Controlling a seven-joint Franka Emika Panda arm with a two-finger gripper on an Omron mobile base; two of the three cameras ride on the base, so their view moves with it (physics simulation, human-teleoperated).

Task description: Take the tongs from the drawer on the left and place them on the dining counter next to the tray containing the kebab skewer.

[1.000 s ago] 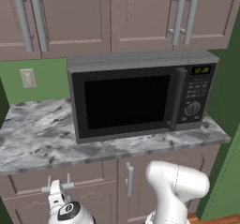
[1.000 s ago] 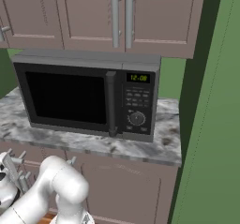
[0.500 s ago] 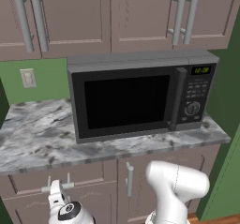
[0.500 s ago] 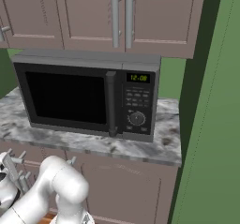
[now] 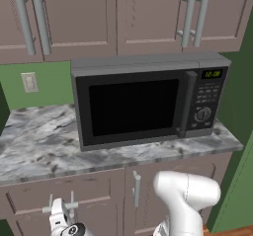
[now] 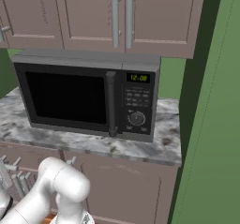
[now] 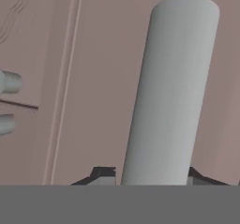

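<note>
Clenched on the drawer's silver bar handle [image 7: 171, 92], the hand [image 7: 145, 174] is gripping it between both fingertips against the slightly open drawer [image 7: 101, 78] front. Rigid and smooth, the bar is probably best held mid-length to avoid slipping.

microwave [image 5: 148, 99] on counter [image 5: 39, 146] | cabinets [image 5: 113, 13] above | drawer [image 5: 64, 200] below counter, left

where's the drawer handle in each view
Left base view: drawer handle at bottom left, below the counter.
Right base view: at the bottom left edge, beside the arm.
Hand view: the big grey bar, centre right, with the gripper shut on it.
Shared landmark: the microwave, in both base views.
</note>
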